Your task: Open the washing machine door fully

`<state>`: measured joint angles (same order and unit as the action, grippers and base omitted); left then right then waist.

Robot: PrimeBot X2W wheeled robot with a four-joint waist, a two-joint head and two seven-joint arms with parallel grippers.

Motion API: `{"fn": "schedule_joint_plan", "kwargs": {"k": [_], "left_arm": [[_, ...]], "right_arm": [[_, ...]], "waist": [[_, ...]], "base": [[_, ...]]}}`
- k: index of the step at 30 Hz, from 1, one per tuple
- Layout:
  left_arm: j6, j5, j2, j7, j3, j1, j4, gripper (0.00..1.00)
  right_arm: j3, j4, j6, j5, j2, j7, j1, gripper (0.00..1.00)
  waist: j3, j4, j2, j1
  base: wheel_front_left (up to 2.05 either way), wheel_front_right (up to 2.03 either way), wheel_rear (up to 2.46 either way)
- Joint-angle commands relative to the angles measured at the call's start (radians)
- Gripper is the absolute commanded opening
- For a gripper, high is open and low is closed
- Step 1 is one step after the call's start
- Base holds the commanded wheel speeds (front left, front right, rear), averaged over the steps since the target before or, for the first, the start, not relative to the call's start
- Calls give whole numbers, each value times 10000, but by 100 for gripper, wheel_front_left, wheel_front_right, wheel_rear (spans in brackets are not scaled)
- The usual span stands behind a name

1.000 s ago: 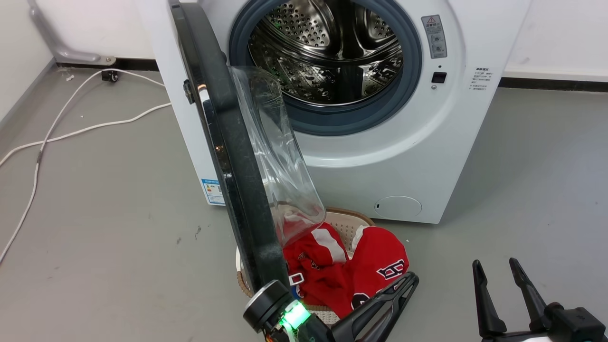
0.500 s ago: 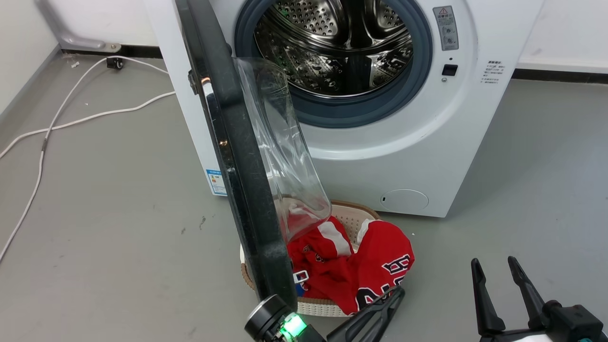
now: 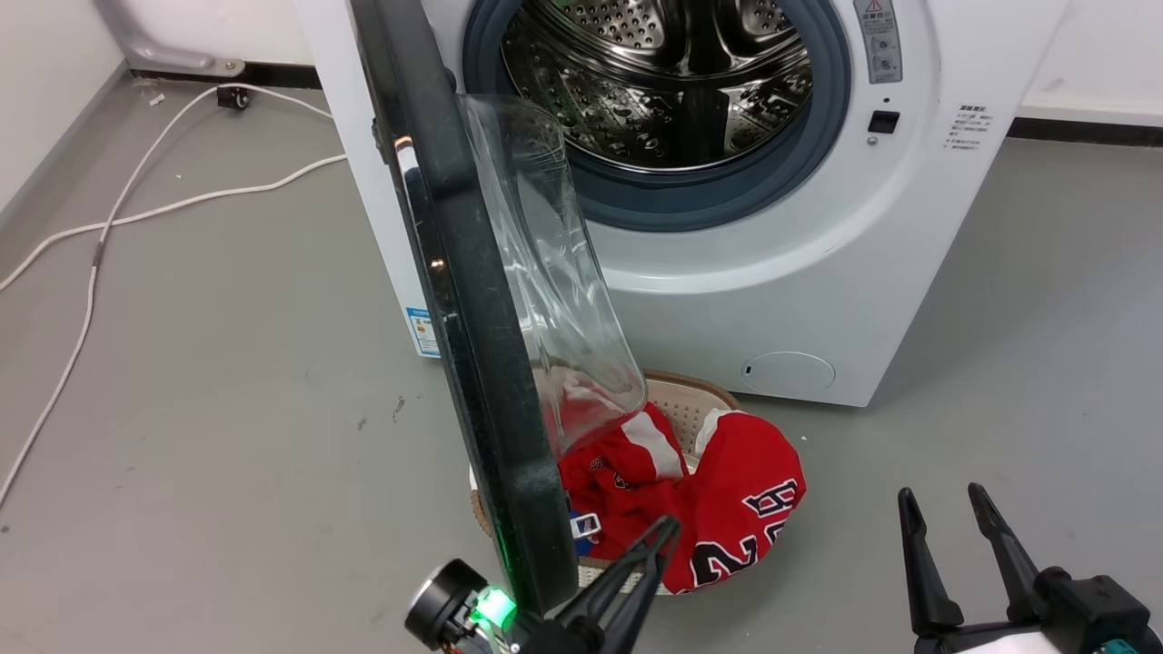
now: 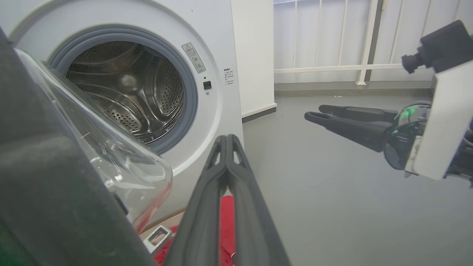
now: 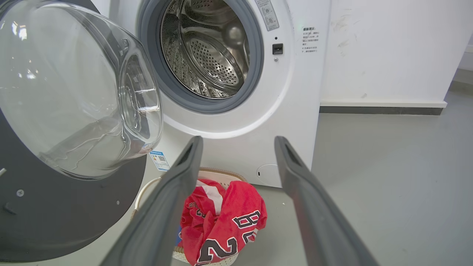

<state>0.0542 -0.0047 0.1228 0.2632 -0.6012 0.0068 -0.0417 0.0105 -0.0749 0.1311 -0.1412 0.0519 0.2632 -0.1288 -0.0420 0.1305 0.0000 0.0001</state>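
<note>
Before the washing machine: the washing machine door (image 3: 459, 300) stands swung out from the left side of the washing machine (image 3: 818, 272), edge-on in the head view, with its glass bowl (image 3: 545, 272) turned toward the drum (image 3: 672, 82).
Left end effector (image 3: 668, 527): the fingers are pressed together and hold nothing. It is low, just beside the door's bottom rim on the bowl side; if it touches, I cannot tell.
Right end effector (image 3: 940, 495): the fingers are spread wide, it is empty, and it is well apart from the door.
Step in hand: by my judgement the door is about half open and needs more push away from the opening.
How to do it well: lay the side of the shut fingers flat on the black inner rim, not on the glass. Follow the curve around the hinge, slowly, and let the body turn with it.
Risk: the fingers may slip off the glossy rim.
Floor (image 3: 227, 409): grey and smooth, with small marks. A basket (image 3: 677, 400) with a red jersey (image 3: 736, 481) sits under the bowl, and a white cable (image 3: 91, 263) lies at the left.
Room: white walls with a dark skirting.
</note>
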Motion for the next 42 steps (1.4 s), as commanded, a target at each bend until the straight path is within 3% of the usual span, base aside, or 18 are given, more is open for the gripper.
{"fn": "schedule_joint_plan", "kwargs": {"k": [1, 14, 30, 42], "left_arm": [[-106, -83, 53, 23, 165, -163, 93, 0], [-699, -416, 319, 13, 1284, -208, 539, 0], [-1112, -626, 573, 0, 1983, 406, 236, 0], [-1518, -1176, 1003, 2, 3584, 674, 76, 0]], "right_arm": [[-32, -56, -6, 38, -31, 22, 105, 100], [-130, -138, -6, 69, -31, 22, 56, 100], [-148, -298, -6, 112, -29, 22, -159, 100], [-140, -382, -6, 293, -29, 22, 29, 100]], "waist": [[-31, 51, 0, -1], [13, 396, 0, -1], [66, 1397, 0, -1], [-104, 1920, 0, -1]], "base": [[0, 0, 0], [0, 0, 0], [0, 0, 0], [0, 0, 0]]}}
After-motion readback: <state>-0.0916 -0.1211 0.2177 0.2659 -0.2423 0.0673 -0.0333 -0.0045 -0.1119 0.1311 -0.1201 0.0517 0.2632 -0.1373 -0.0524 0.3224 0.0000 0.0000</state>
